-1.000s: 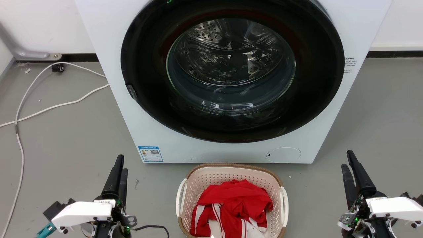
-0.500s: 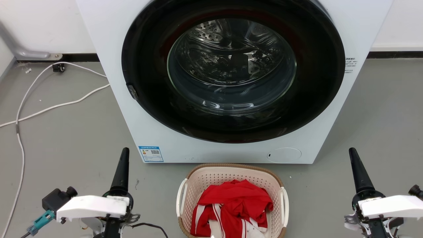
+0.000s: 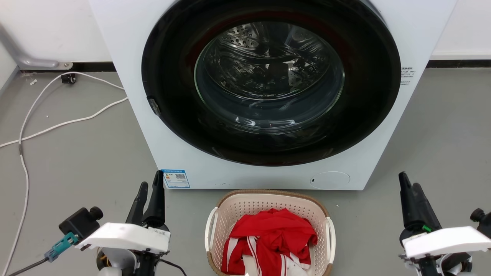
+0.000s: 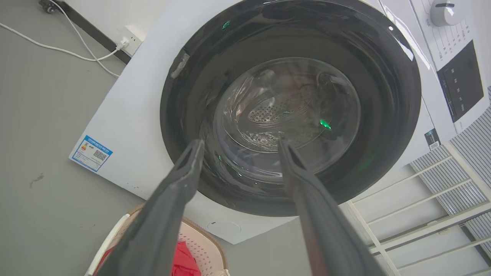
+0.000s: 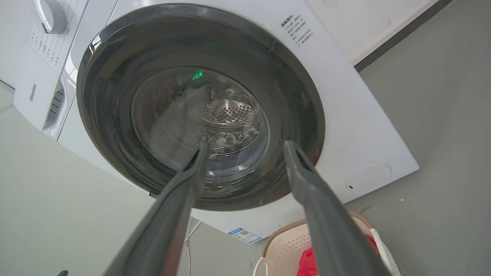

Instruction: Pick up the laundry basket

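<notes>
While the laundry basket [image 3: 264, 206] is seen at six o'clock in the head view, set on the floor before the washing machine [image 3: 126, 57] with red clothing [image 3: 272, 234] inside, the left gripper [image 3: 151, 179] is held at its nine o'clock and the right gripper [image 3: 409, 180] at three o'clock, both spread apart, empty and untouching.

A washing machine [image 3: 126, 76] stands on the floor [image 3: 76, 172], with a wall [image 3: 57, 30] behind it. Just before the machine, at the centre, sits the laundry basket [image 3: 264, 203], with clothing [image 3: 274, 237] lying inside. The left claw [image 3: 151, 180] hangs to the basket's left and the right claw [image 3: 409, 181] to its right, both apart from it. A cable [image 3: 57, 124] lies on the floor left of the machine.
</notes>
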